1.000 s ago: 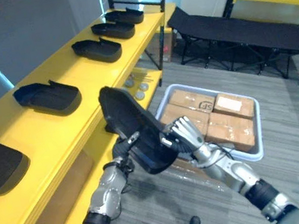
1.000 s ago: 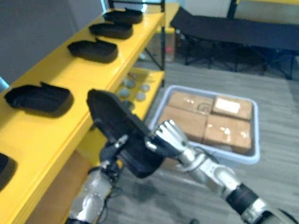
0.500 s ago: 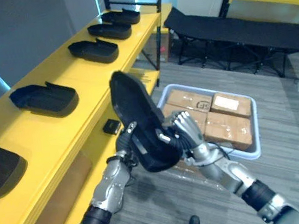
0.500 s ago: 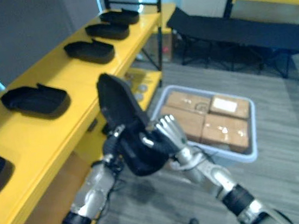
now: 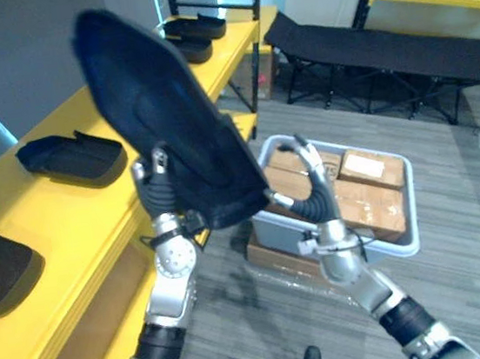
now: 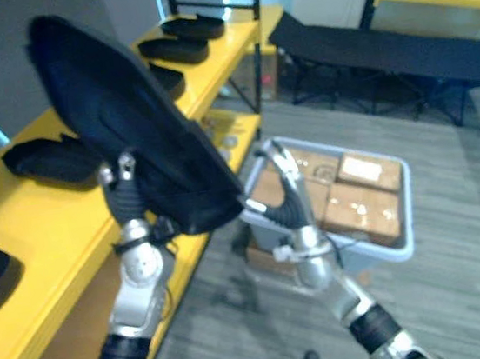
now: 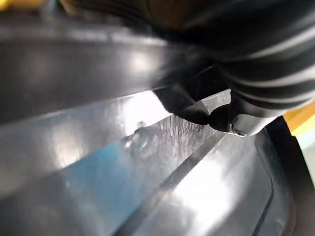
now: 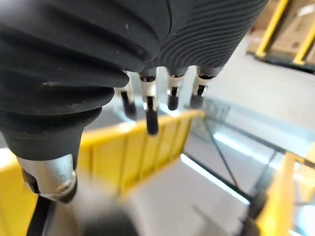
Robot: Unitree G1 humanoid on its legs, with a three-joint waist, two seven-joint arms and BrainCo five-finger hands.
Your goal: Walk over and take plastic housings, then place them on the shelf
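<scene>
L arm (image 5: 168,293) & R arm (image 5: 367,285): shiny silver-grey tubes w/ black rings at the bends. L hand (image 5: 159,188) & R hand (image 5: 309,202) each have a black ribbed cover (image 8: 197,29) on the back. Fingers (image 8: 147,100) are thin & silver w/ dark tips.

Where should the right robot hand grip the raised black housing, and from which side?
Probably the lower right rim, coming from the robot's right. The plastic housing is a wide, tilted shell; the left robot hand holds its lower left edge, and the open right robot hand is beside the free rim.
</scene>
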